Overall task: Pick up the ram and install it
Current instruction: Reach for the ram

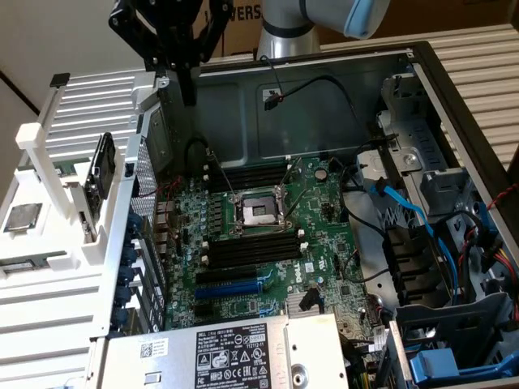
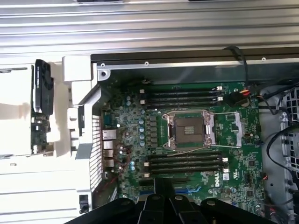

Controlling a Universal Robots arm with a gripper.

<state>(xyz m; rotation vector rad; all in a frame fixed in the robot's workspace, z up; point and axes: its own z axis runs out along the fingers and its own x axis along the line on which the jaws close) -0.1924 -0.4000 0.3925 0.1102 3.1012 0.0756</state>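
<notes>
While the gripper hangs over the case at the corner nearest the white rack, my wrist camera looks down on both the motherboard and the rack. I judge that wide look is the reason for holding so high. Whether its fingers are parted or pressed together I cannot tell from here.

What I take for the ram is the green strip of board standing on edge in the rack. It sits just beside the black card, near the rack's edge that meets the case. Set on edge like that, it offers its two flat faces to a pinch.

On the motherboard, the black memory slots on either side of the CPU socket lie empty, so nothing is installed yet.
</notes>
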